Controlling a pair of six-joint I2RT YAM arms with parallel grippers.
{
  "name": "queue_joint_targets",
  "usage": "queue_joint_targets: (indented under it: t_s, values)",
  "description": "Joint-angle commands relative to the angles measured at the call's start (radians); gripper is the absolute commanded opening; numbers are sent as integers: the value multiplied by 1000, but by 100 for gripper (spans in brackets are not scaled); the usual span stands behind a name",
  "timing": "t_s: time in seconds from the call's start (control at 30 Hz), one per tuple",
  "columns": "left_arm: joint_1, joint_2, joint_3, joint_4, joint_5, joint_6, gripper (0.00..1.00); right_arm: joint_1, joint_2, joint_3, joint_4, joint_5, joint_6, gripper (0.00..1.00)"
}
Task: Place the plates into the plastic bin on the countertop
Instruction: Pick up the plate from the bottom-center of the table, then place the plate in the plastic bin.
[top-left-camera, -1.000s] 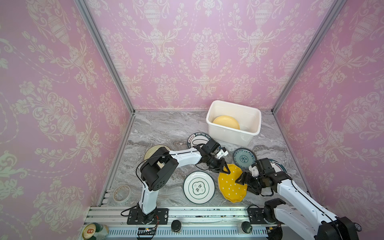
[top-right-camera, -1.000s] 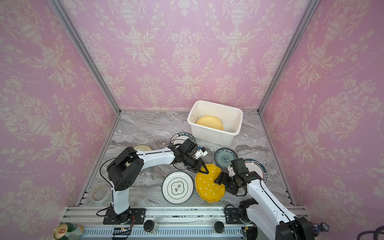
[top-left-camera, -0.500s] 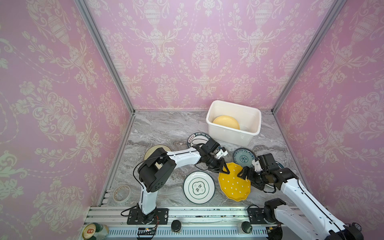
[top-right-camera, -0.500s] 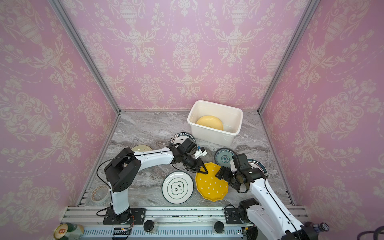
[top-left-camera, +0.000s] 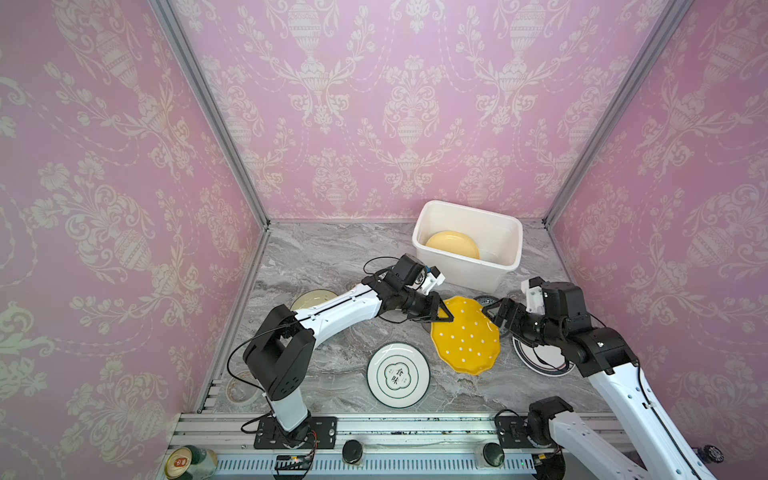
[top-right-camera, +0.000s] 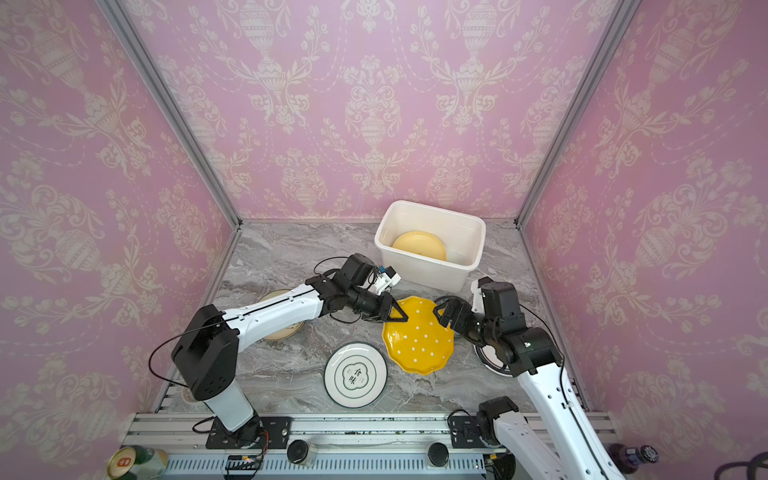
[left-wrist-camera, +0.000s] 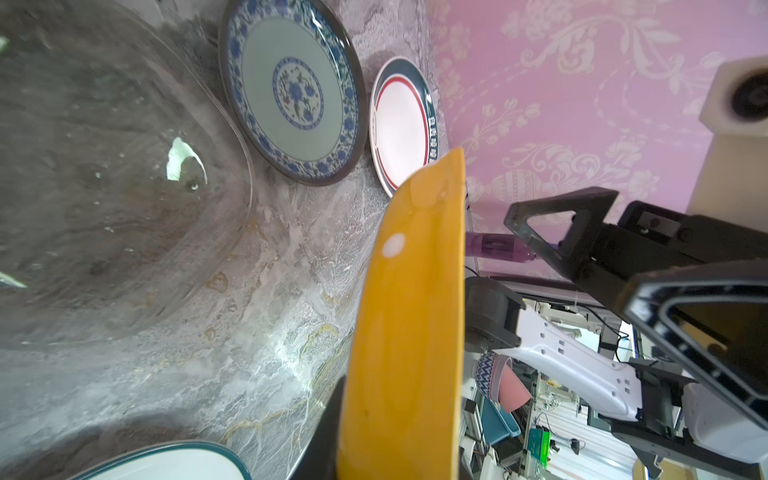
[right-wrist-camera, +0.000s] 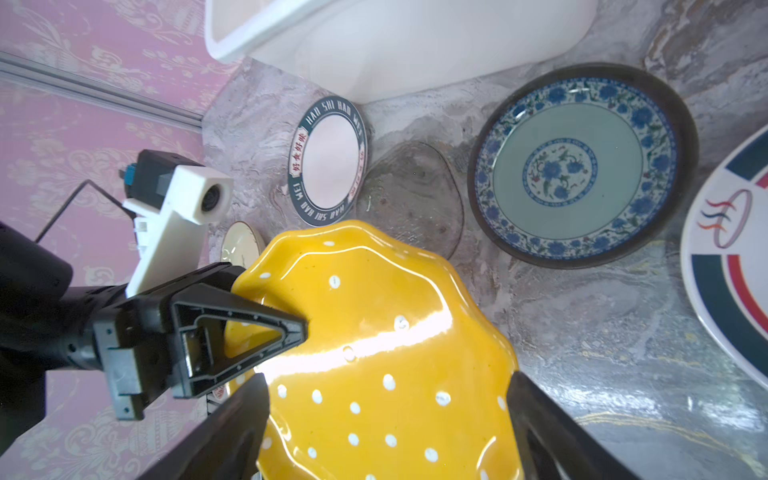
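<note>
The yellow dotted plate (top-left-camera: 465, 337) (top-right-camera: 417, 337) hangs tilted in front of the plastic bin (top-left-camera: 460, 275) (top-right-camera: 419, 272). My left gripper (top-left-camera: 445, 318) (top-right-camera: 398, 318) is shut on its scalloped rim at the left side. My right gripper (top-left-camera: 493, 318) (top-right-camera: 442, 316) is open at the opposite edge, with its fingers (right-wrist-camera: 540, 415) wide on either side of the plate (right-wrist-camera: 382, 353) and not gripping it. A pale yellow plate (top-left-camera: 453, 245) lies inside the bin. The other plates sit on the countertop (top-left-camera: 324, 257).
A white green-rimmed plate (top-left-camera: 398, 375) lies near the front. A teal patterned plate (right-wrist-camera: 582, 166), a clear glass plate (right-wrist-camera: 415, 195) and a lettered dark-rimmed plate (right-wrist-camera: 328, 160) lie between the bin and the grippers. A red-lined plate (top-left-camera: 544, 361) sits under my right arm. A cream plate (top-left-camera: 311, 297) sits under my left arm.
My right gripper opened wider and rose along with the yellow plate. The plate, held by my left gripper, moved slightly toward the bin.
</note>
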Motion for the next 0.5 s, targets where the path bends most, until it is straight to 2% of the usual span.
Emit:
queue_joint_targets:
  t_s: [0.0, 0.1, 0.2, 0.33, 0.47]
  values:
    - [52, -99, 84, 116, -14, -83, 0, 3, 24, 108, -40, 27, -25, 90]
    - [92, -121, 119, 203, -54, -163, 0, -6, 58, 179, -60, 17, -15, 89]
    - [122, -113, 178, 281, -65, -237, 0, -22, 98, 237, -45, -47, 9, 89]
    - [155, -76, 255, 346, -77, -316, 0, -44, 153, 287, 44, -151, 64, 88]
    - [184, -31, 273, 500, -89, -449, 0, -55, 213, 291, 163, -220, 126, 86]
